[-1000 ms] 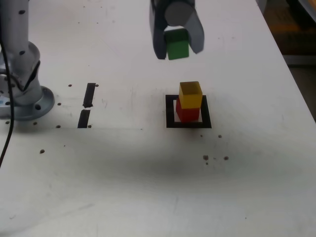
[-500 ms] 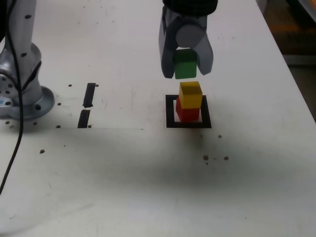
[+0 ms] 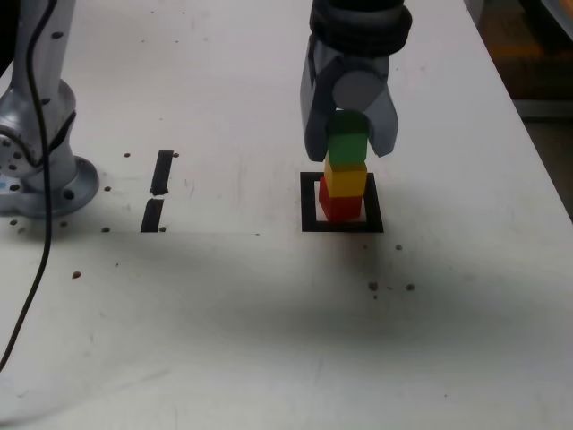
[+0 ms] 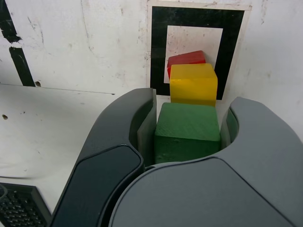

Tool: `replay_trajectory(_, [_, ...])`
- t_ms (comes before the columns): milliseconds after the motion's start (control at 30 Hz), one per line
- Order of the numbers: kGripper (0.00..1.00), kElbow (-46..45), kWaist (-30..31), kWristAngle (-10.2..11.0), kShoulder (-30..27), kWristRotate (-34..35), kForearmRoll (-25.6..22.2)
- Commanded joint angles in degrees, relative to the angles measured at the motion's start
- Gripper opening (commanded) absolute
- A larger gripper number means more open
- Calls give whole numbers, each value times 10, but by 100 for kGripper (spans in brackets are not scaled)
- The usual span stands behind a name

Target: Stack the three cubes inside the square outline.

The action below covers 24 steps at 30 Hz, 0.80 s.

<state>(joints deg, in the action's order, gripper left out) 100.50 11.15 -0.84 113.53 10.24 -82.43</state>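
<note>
Inside the black square outline point(image 3: 341, 224) point(image 4: 158, 47) the red cube point(image 3: 339, 207) point(image 4: 185, 58) sits at the bottom with the yellow cube point(image 3: 346, 177) point(image 4: 193, 84) on top of it. The green cube point(image 3: 347, 144) point(image 4: 187, 132) rests on or just above the yellow one; I cannot tell whether they touch. My gripper point(image 3: 349, 143) point(image 4: 187, 135) is shut on the green cube, one finger at each side of it.
Two short black tape strips point(image 3: 158, 190) point(image 4: 14, 52) lie toward the exterior view's left. The arm's base point(image 3: 40, 170) stands at the far left edge, with a cable point(image 3: 31, 278) hanging in front. The table's edge point(image 3: 524, 116) runs down the right.
The gripper has come down and toward the exterior view's right with the green cube, from well above the stack to directly over the yellow cube.
</note>
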Motion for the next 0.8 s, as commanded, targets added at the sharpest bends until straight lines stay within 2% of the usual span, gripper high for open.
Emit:
replay_trajectory(0, [29, -2, 1, 0, 3, 0, 1])
replay_trajectory(267, [40, -5, 1, 0, 10, 2, 15])
replay_trajectory(500, [56, -15, 1, 4, 12, 4, 28])
replay_trajectory(767, [58, -20, -3, 8, 10, 4, 27])
